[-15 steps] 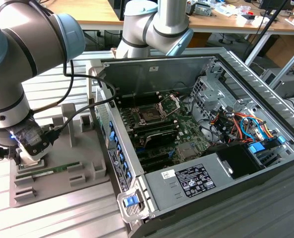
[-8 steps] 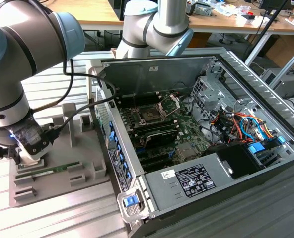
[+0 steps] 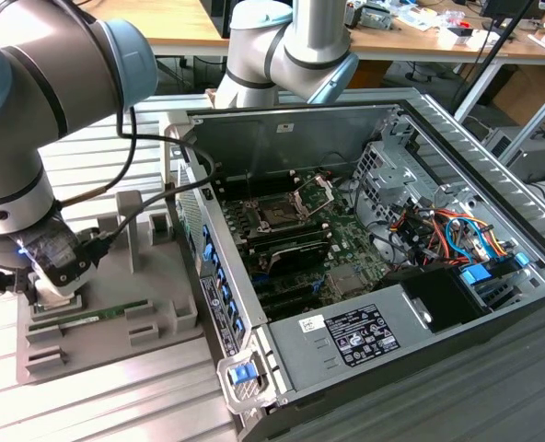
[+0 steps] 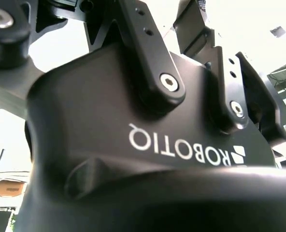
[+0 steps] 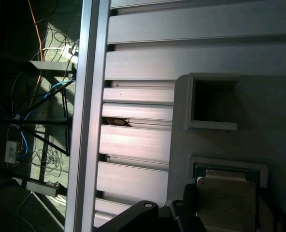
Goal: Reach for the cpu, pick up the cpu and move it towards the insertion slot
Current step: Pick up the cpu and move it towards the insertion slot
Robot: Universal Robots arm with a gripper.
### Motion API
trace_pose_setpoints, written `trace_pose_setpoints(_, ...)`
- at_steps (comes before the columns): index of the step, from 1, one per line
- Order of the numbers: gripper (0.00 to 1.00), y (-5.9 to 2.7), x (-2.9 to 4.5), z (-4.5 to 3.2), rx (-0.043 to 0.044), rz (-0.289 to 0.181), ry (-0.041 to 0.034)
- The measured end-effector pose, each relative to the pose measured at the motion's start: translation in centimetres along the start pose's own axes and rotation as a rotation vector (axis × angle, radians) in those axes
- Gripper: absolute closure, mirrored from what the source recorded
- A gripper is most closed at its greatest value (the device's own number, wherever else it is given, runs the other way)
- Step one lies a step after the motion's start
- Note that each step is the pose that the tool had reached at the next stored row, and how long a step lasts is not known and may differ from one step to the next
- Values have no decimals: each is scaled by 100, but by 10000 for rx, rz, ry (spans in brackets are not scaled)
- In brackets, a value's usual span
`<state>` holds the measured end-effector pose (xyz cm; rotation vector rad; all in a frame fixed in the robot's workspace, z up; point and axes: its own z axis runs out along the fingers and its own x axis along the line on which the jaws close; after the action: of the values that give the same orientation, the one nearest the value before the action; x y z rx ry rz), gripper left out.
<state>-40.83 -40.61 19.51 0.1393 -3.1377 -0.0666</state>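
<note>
1. While bent steeply downward at the wrist, note gripper [image 3: 44, 293] low over moulded grey tray [image 3: 153, 313].
2. Locate cpu [image 5: 225, 198]: flat, square, pale metallic, seated in tray recess, right at jaws.
3. Record jaw state: partly open.
4. Find silver-framed insertion slot [image 3: 277, 214] well apart from jaws.

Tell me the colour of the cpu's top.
Pale silver-beige; the cpu shows best in the first wrist view.

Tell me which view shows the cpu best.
First wrist view: the cpu lies pale and flat in a recess of the grey tray, in plain sight. In the exterior view the arm's wrist hangs over that end of the tray. The second wrist view looks at the gripper up close.
</note>
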Motion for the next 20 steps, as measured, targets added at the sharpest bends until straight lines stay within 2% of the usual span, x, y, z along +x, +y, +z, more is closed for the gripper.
trace_pose_setpoints(20, 45, 3, 0, -72, 1, 0, 1)
